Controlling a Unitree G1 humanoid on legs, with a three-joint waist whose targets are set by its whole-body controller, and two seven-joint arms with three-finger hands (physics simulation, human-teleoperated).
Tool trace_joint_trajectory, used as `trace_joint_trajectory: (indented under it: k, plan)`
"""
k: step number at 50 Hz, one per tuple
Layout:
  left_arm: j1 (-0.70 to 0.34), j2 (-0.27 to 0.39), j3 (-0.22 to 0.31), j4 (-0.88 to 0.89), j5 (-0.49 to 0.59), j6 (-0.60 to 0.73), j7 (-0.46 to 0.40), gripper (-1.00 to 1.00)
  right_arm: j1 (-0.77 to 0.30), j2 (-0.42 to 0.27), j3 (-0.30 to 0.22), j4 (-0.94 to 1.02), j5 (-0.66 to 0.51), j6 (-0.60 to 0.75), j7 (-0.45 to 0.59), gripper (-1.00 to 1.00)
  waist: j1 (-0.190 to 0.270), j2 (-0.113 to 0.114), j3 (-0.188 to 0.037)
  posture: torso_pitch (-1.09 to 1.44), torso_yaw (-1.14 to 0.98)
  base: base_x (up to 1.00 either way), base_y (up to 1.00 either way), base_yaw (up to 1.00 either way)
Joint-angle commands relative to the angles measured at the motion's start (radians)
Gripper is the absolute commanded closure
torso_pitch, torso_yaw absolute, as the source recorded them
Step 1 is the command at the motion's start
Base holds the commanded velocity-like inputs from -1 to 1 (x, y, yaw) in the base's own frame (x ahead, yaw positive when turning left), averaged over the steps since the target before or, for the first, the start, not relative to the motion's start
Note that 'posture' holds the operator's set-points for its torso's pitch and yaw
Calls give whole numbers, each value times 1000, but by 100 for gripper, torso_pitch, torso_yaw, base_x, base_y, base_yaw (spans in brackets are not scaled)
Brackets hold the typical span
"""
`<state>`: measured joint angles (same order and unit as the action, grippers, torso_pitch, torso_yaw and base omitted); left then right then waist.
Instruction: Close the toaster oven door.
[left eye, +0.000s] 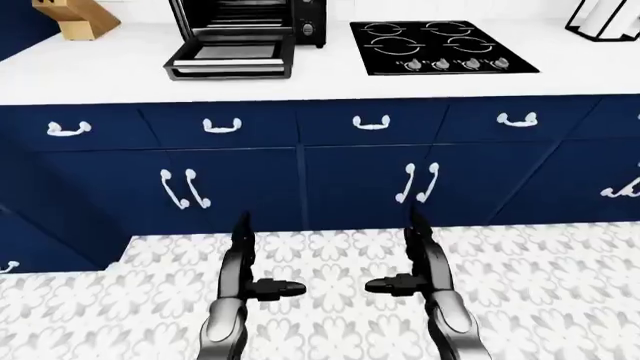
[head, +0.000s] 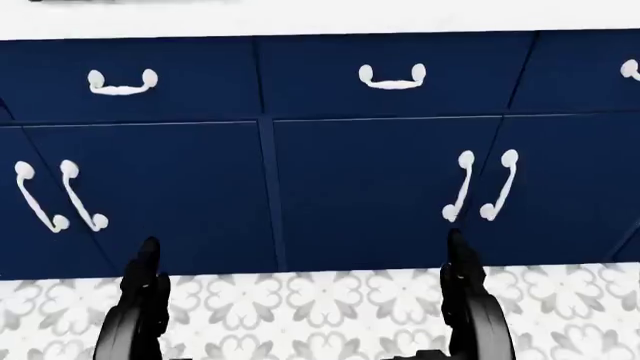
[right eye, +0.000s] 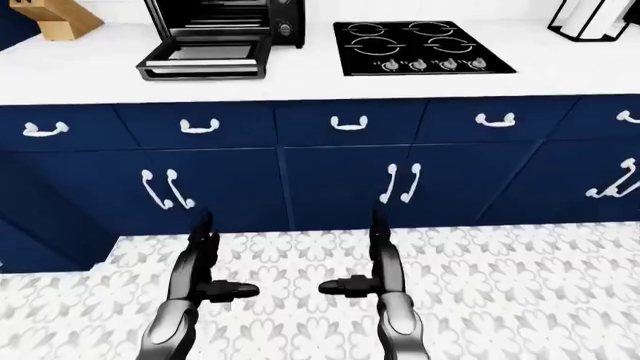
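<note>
Eye views catch the black toaster oven (left eye: 250, 34), door (left eye: 232, 58) down; head view misses it. Left hand (left eye: 243, 279) and right hand (left eye: 420, 279) spread, empty.

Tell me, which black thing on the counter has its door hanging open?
The toaster oven, at the left of the white counter. Its door lies flat and open. The cooktop beside it is flat, with burners and knobs, no door.
</note>
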<state>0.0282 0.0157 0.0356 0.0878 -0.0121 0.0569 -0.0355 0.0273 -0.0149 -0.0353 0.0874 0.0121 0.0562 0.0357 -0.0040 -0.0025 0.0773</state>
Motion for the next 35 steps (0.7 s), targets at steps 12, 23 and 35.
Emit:
trace_joint_trajectory:
  k: [12, 23, 35]
  plan:
    - [-60, 43, 78, -160, -56, 18, -25, -100, -69, -36, -50, -226, 11, 65, 32, -100, 9, -6, -79, 0, 0, 0, 0, 0]
    - [-97, 132, 235, -264, -123, 131, -78, -100, -112, -73, -84, -323, -6, 144, 60, -100, 7, 2, -89, 0, 0, 0, 0, 0]
    - [-89, 254, 474, -300, -224, 220, -160, -100, -153, -113, -161, -440, 0, 275, 96, -100, 4, 11, -75, 0, 0, 0, 0, 0]
